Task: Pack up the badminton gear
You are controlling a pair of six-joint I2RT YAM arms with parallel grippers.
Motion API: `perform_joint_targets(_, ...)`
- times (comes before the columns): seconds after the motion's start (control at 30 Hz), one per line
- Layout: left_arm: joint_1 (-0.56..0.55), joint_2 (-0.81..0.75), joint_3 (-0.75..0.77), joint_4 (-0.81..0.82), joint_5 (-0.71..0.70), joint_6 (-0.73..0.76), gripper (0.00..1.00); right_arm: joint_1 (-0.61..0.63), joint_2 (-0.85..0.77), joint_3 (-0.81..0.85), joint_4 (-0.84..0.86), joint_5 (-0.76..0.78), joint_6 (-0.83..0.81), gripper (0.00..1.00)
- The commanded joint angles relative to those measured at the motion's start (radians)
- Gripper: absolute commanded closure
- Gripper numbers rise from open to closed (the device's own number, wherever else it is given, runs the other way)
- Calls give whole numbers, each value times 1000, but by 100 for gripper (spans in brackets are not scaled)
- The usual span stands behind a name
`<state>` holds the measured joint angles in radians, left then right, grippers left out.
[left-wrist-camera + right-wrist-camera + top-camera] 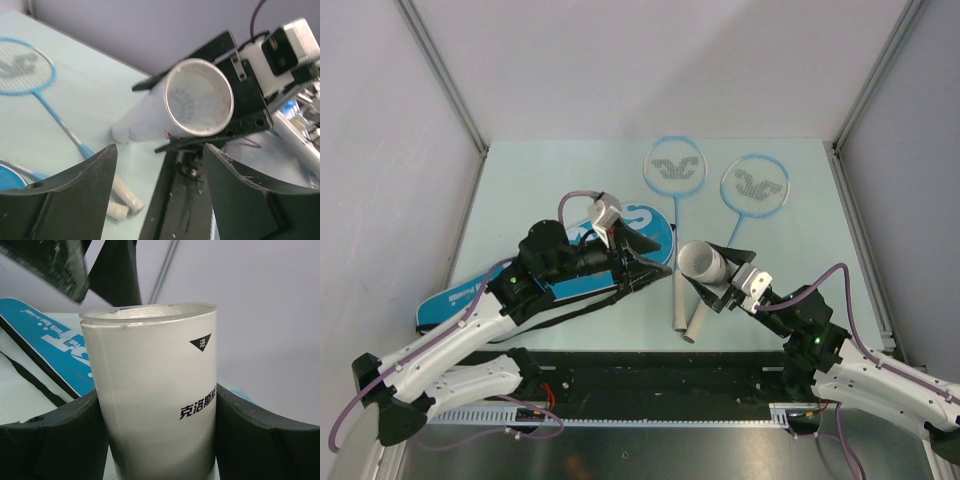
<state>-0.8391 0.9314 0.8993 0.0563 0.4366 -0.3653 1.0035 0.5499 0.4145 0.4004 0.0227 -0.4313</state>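
Right gripper (718, 280) clamped on white tube (700, 262), left gripper (160, 150) wide, near its open rim, rackets (673, 168) beyond

Left arm (450, 350) and right arm (890, 380): white shells, black joints, a small green light near each wrist, and a purple cable (575, 197) looping back from each wrist. Left gripper (160, 200): two broad matte-black curved fingers (75, 195) with scuffed, chipped inner edges, and screw heads (192, 172) in the black base between them. Right gripper (160, 440): same black fingers, with a screwed black plate (250, 100) behind them, then a white boxy block (280, 50).
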Motion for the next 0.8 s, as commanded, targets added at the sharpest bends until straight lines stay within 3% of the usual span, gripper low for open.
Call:
perform_joint_targets(0.0, 8, 4, -20, -44, 138, -52, 25, -6, 19, -16, -49, 45, 118, 82)
perform_joint_targets(0.33, 26, -6, 30, 19, 156, -84, 21, -6, 50, -16, -61, 69, 114, 82)
perform_joint_targets(0.4, 37, -34, 30, -7, 122, -78, 21, -8, 54, -7, -92, 167, 155, 83)
perform_joint_targets(0.43, 49, -46, 29, -28, 84, -78, 21, -12, 83, 22, -122, 347, 179, 82)
perform_joint_targets(0.5, 61, -71, 36, -125, -48, -64, 19, -57, 122, 61, -242, 500, 215, 82)
perform_joint_targets(0.6, 75, -83, 36, -190, -159, -41, 19, -205, 217, 118, -336, 618, 275, 74)
perform_joint_targets(0.77, 77, -97, 47, -243, -211, 18, 19, -607, 358, 164, -354, 452, 336, 74)
